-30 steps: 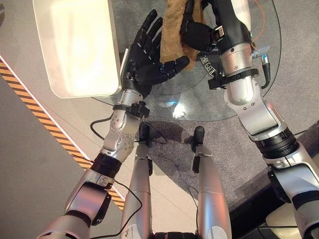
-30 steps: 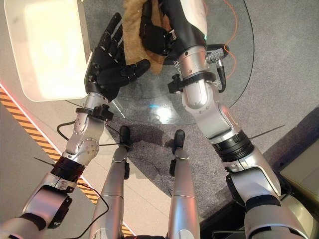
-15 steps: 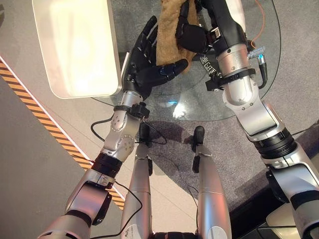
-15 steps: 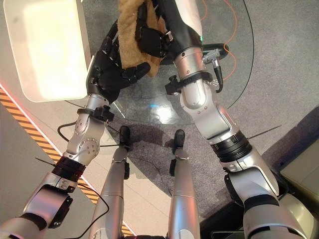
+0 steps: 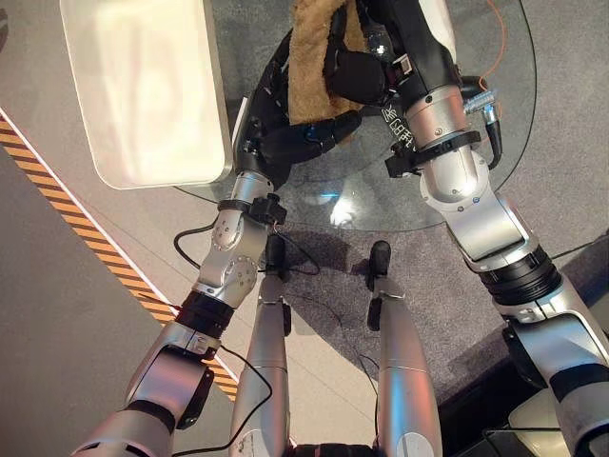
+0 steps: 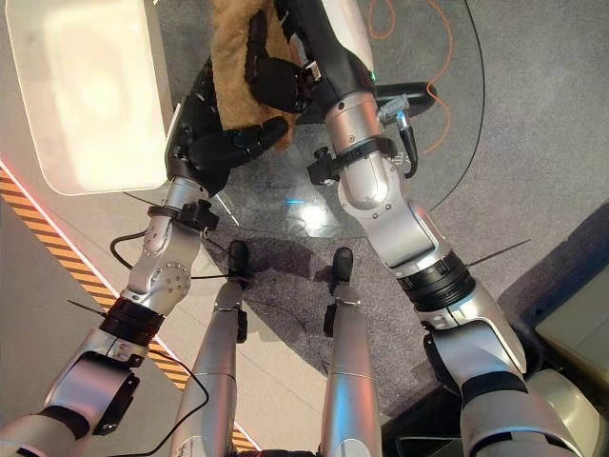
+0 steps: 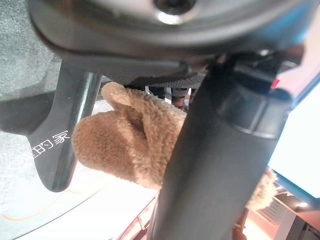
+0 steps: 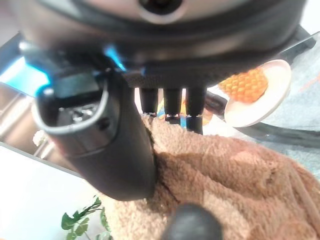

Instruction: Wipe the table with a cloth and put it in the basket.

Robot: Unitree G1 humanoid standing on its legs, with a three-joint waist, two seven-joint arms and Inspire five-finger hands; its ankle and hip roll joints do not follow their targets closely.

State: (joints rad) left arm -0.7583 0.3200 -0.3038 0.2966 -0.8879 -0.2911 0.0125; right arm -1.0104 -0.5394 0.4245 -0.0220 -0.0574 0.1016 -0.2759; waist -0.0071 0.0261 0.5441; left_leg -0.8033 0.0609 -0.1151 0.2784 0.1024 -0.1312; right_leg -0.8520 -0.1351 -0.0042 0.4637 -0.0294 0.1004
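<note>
A fuzzy tan cloth (image 5: 309, 67) hangs above the round glass table (image 5: 381, 200). My right hand (image 5: 357, 71) is shut on it from the right, fingers curled into the pile (image 8: 240, 185). My left hand (image 5: 276, 133) stands open against the cloth's left side, palm toward it. Its straight fingers are partly hidden behind the cloth, and its thumb (image 5: 328, 127) reaches across under the lower edge. In the left wrist view the cloth (image 7: 125, 145) bulges between the thumb and the fingers. The white rectangular basket (image 5: 143, 86) sits just left of both hands.
The basket overhangs the table's left rim. A thin orange cable (image 5: 497, 29) lies on the glass at the far right. A small plate with an orange thing (image 8: 255, 92) is in the right wrist view. Grey carpet and a striped floor strip (image 5: 86, 248) surround the table.
My right hand has carried the cloth leftward into my left palm. The left fingers, less hidden by the cloth a second ago, now stand partly behind it.
</note>
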